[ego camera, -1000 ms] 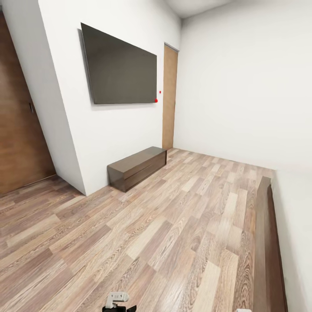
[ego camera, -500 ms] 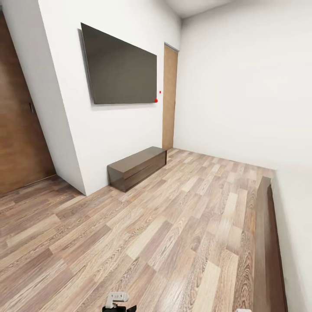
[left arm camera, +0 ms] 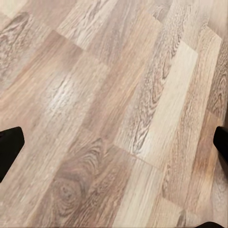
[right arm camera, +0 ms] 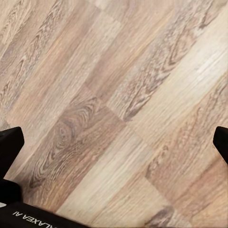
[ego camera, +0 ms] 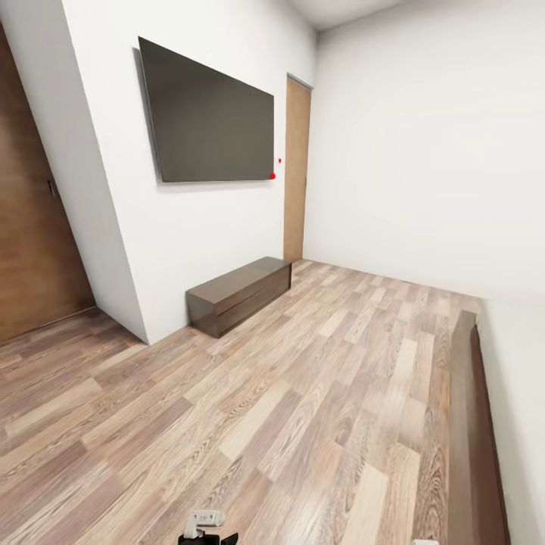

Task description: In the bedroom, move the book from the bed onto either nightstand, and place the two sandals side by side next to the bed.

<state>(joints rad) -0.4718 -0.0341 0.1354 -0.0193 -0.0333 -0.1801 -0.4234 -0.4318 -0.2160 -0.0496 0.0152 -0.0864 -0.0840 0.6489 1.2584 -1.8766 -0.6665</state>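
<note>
the robot is on its way in the bedroom; both grippers hang over the wood floor (ego camera: pixel 303 424), jaws spread, holding nothing. the bed (ego camera: pixel 473 424) frame edge is at the right. next, i think, it must turn toward the bed to find the book.

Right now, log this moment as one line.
phase: in transit | left gripper: open, empty | right gripper: open, empty | ahead: wall TV, low cabinet, wood floor | bed frame at right

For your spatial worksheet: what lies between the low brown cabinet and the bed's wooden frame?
Bare wood-plank floor, in the head view, separates the cabinet from the bed frame.
</note>
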